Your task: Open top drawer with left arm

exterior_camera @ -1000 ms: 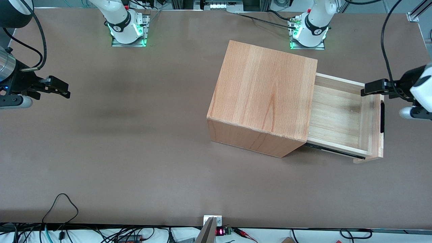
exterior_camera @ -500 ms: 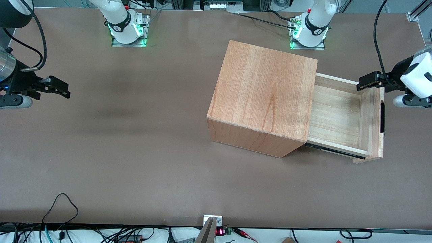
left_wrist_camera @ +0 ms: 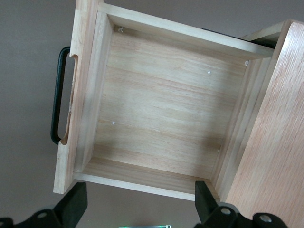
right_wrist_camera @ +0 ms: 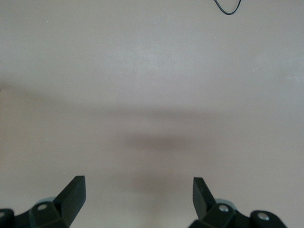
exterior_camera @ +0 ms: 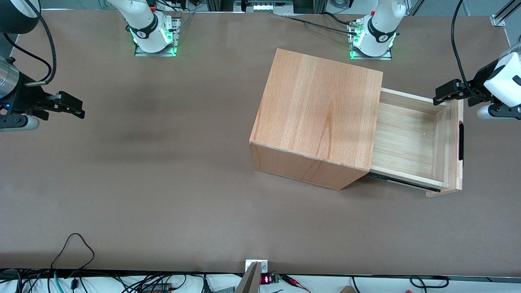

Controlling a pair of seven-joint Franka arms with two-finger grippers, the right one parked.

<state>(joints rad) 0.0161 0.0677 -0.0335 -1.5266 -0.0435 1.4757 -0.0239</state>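
Note:
The top drawer (exterior_camera: 411,140) stands pulled well out of the wooden cube casing (exterior_camera: 321,114), toward the working arm's end of the table. Its pale plank floor (left_wrist_camera: 161,114) is bare. A long black bar handle (exterior_camera: 461,141) (left_wrist_camera: 58,95) runs along its flat front panel. The left arm (exterior_camera: 502,83) hovers above the drawer corner that lies farthest from the front camera. Its black gripper (exterior_camera: 443,94) (left_wrist_camera: 140,209) is open, holds nothing, and touches neither drawer nor handle. Both fingertips (left_wrist_camera: 75,202) spread wide over the drawer's side wall and the table beside it.
The casing sits angled on the brown table (exterior_camera: 163,162). A black slide rail (exterior_camera: 403,182) shows under the drawer's side nearest the front camera. Two arm bases (exterior_camera: 372,38) stand at the table edge farthest from that camera. Cables (exterior_camera: 73,248) lie along the nearest edge.
The left gripper has drawn away from the front camera, off the drawer's front panel toward its farthest corner. The drawer has stayed at the same extension.

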